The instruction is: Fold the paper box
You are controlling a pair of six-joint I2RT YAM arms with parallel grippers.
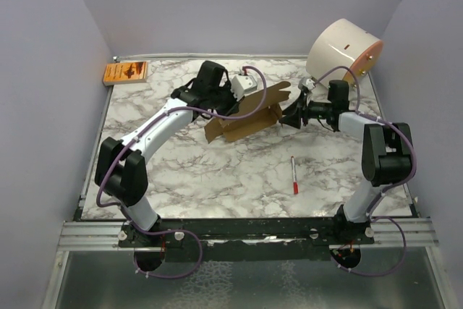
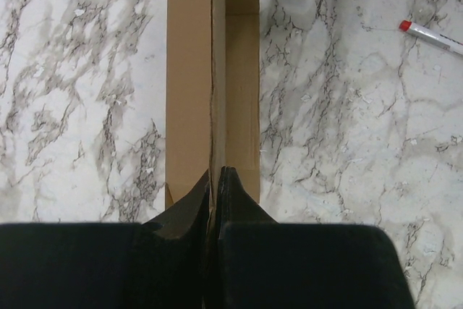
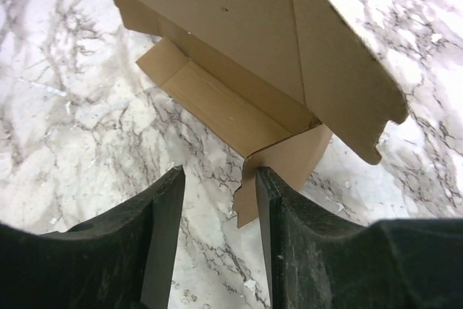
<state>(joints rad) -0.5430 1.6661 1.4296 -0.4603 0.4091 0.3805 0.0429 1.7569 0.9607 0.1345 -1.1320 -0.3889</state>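
- 1 pen (image 1: 294, 175), white with a red cap, lies on the marble table (image 1: 188, 179), nearest the arm bases.
- Paper box (image 1: 244, 122), brown, a part-folded trough with flaps raised, lies mid-table between the 2 arms.
- Left gripper (image 2: 215, 179): narrow, pinched on 1 upright wall of the box.
- Right gripper (image 3: 221, 179): jaws parted, clamping nothing; 1 end flap's edge stands in the gap.
- Orange packet (image 1: 125, 72): far left corner.
- White cylinder (image 1: 343, 50): far right corner.

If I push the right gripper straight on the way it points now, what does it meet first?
The paper box. Its small end flap stands just ahead of the open right gripper, with nothing in between. Depth is hard to judge, but contact looks almost immediate.
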